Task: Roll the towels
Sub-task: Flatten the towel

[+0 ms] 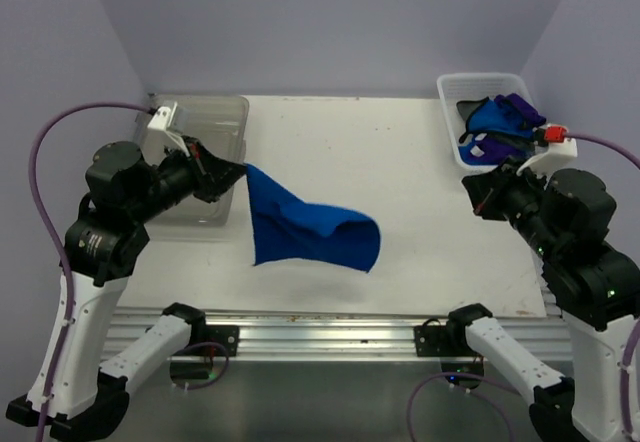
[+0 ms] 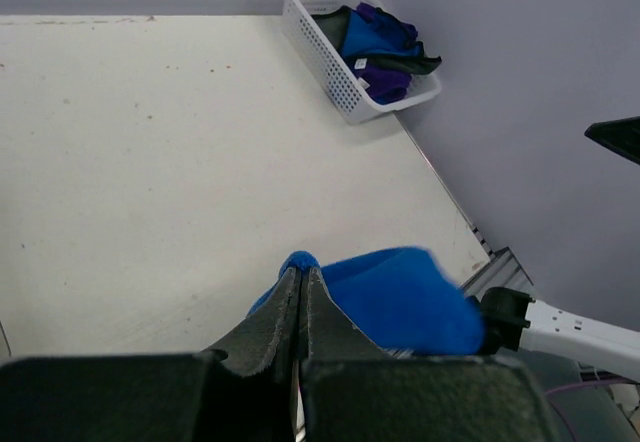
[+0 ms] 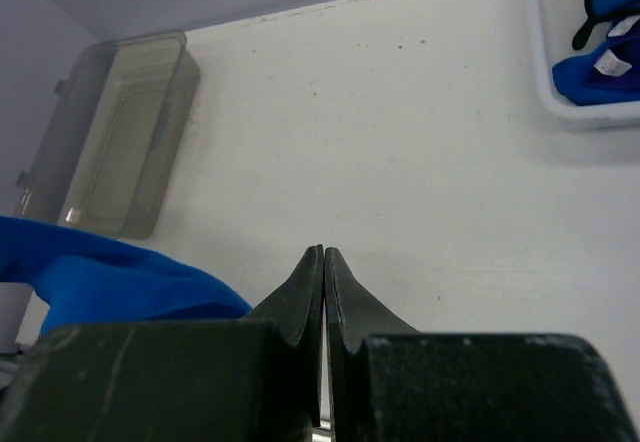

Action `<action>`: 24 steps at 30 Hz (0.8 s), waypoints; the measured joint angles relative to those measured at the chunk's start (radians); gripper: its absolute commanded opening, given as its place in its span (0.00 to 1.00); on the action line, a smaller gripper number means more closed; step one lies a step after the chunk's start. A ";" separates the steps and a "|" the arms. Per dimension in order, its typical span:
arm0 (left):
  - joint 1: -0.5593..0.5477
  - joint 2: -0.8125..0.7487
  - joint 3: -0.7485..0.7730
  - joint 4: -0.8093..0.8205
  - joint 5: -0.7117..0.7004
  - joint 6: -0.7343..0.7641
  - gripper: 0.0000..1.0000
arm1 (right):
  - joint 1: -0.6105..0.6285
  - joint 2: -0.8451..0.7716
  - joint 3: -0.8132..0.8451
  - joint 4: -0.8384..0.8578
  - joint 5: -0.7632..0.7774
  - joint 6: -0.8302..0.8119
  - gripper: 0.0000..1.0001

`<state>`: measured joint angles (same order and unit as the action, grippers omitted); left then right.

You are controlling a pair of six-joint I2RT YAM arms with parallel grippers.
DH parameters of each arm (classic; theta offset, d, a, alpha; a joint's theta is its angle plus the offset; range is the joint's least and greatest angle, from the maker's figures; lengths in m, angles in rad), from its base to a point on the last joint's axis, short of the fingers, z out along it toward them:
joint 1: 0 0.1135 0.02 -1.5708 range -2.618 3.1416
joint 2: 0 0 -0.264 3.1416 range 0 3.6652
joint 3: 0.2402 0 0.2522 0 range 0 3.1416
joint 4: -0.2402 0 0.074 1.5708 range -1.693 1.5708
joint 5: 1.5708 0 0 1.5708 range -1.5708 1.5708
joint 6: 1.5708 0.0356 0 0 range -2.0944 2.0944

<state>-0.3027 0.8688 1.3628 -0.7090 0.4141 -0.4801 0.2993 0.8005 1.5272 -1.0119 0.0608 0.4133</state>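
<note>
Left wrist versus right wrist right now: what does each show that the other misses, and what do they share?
Only the left wrist: the left gripper shut on a corner of the blue towel, and a purple towel in the white basket. Only the right wrist: the clear bin at the table's left side, and the right gripper shut on nothing. Both: the blue towel, the basket (just a corner of it in the right wrist) and the white table.
</note>
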 measured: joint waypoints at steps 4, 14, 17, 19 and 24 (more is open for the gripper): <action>0.000 0.037 -0.048 0.026 -0.027 -0.009 0.00 | -0.002 0.036 -0.097 -0.005 0.040 0.021 0.00; 0.002 0.493 -0.214 0.108 -0.083 -0.006 0.00 | 0.069 0.409 -0.375 0.236 -0.013 0.039 0.00; 0.002 0.469 -0.208 0.119 -0.088 0.000 0.00 | 0.215 0.432 -0.375 0.316 -0.016 0.040 0.01; 0.001 0.447 -0.200 0.121 -0.094 0.004 0.00 | 0.307 0.455 -0.388 0.402 -0.032 0.055 0.16; 0.002 0.417 -0.180 0.110 -0.126 0.014 0.00 | 0.512 0.595 -0.433 0.581 -0.031 0.098 0.41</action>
<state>-0.3012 1.2861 1.1831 -0.5991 0.2878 -0.4664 0.8112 1.3952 1.0939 -0.4305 0.0296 0.5114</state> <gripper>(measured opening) 0.008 0.303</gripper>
